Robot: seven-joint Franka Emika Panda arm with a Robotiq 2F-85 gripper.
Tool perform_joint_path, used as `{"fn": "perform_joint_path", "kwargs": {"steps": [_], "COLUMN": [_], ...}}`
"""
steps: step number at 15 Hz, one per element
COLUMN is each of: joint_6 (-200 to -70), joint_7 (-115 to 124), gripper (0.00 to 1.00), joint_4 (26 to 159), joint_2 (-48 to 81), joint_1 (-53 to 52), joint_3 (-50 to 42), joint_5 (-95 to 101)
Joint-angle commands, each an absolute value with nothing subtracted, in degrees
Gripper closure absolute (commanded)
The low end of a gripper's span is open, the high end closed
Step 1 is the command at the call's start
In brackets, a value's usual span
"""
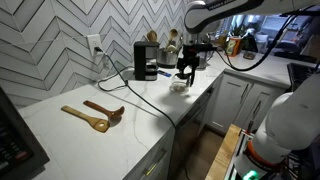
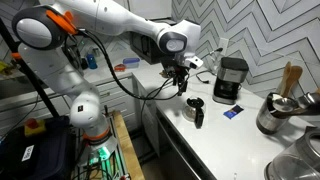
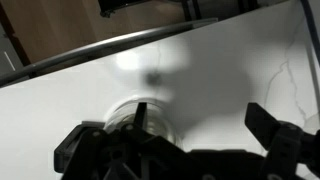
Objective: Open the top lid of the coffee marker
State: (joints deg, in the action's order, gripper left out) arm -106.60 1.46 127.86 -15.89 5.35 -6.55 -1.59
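Observation:
The black coffee maker [image 1: 146,60] stands against the tiled wall at the back of the white counter; it also shows in an exterior view [image 2: 230,80]. Its top lid looks closed. My gripper [image 1: 186,68] hangs above the counter in front of the machine, apart from it, and also shows in an exterior view [image 2: 180,80]. In the wrist view the gripper [image 3: 200,122] is open and empty, pointing down at the glass carafe on the counter. The coffee maker is out of the wrist view.
The glass carafe [image 1: 180,86] sits on the counter just below the gripper; its rim [image 3: 130,112] lies by one finger. Wooden spoons [image 1: 95,115] lie nearer the front. A utensil holder [image 1: 165,50] and a glass kettle [image 2: 275,112] stand beside the machine.

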Motion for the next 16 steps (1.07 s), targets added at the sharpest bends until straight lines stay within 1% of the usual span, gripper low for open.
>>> {"fn": "perform_joint_path", "kwargs": {"steps": [1,7,16], "joint_6": [-106.5,-107.4,-111.8], "joint_7": [1.4,2.0,4.7], "gripper": [0.0,0.0,0.0], "joint_4": [127.7,126.7,105.7], "joint_2": [-15.9,-15.1,-8.2], "joint_1": [5.6,5.7,6.5], "joint_3": [-6.3,-6.2,-7.3], "joint_5": [-1.6,-1.4,-2.8]}}
